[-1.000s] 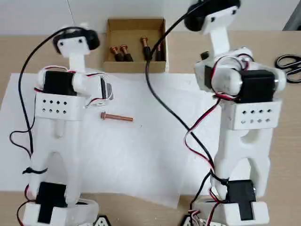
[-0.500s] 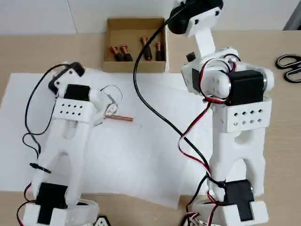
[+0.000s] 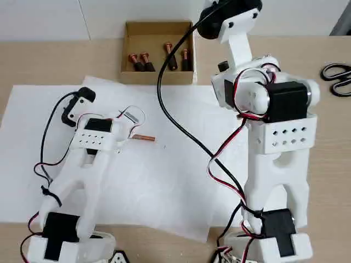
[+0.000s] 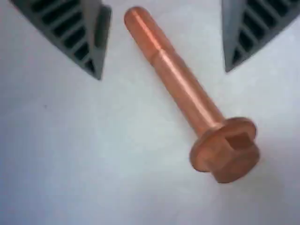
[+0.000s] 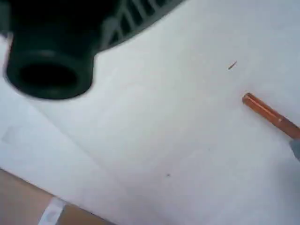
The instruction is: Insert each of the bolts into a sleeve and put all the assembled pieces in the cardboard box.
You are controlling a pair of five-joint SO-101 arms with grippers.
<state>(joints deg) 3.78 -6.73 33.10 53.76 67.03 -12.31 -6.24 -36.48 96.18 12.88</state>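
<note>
A copper bolt (image 4: 187, 101) lies flat on the white paper, hex head at one end. My left gripper (image 4: 161, 68) is open just above it, one grey fingertip on each side of the shaft's plain end, touching nothing. In the high view the left gripper (image 3: 125, 131) covers the bolt's head, and the shaft (image 3: 145, 138) sticks out to the right. My right gripper (image 5: 61, 28) is shut on a black sleeve (image 5: 49, 70) with its hollow end facing the camera; the bolt's tip (image 5: 269, 115) lies farther off. The cardboard box (image 3: 158, 26) stands at the back.
Several bolt-and-sleeve pieces (image 3: 145, 61) lie in the box. The white paper sheet (image 3: 164, 181) covers the table's middle. Scissors (image 3: 337, 76) rest at the far right edge. A black cable (image 3: 181, 120) from the right arm trails across the paper.
The left arm has swung forward and down, bringing its open gripper over the bolt's head. The right arm shifted slightly left early on, then held still.
</note>
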